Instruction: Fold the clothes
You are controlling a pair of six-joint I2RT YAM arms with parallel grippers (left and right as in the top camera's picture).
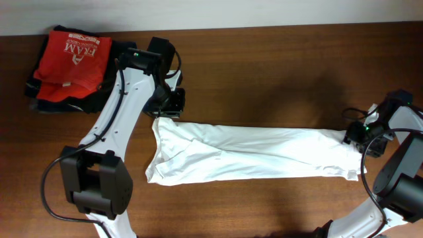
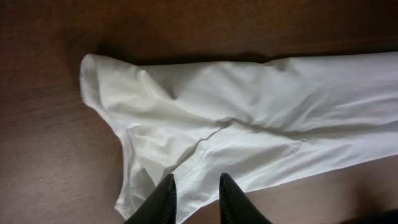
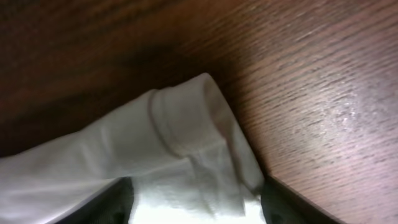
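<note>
The shirt (image 1: 264, 152) lies in a long strip on the desk (image 1: 277, 73), reaching from one claw to the other. The left claw (image 2: 196, 190) is released, its fingers parted, with cloth under and ahead of the tips. The right claw (image 3: 196, 202) is spread wide as well, a hemmed corner between its fingers but not pinched. I'd say each should sink lower and nip every layer at its edge. Then one end can be carried over to the other claw's end, level and lightly taut.

Robot lab, wooden table (image 1: 264, 86), pale wall (image 1: 264, 12) behind
</note>
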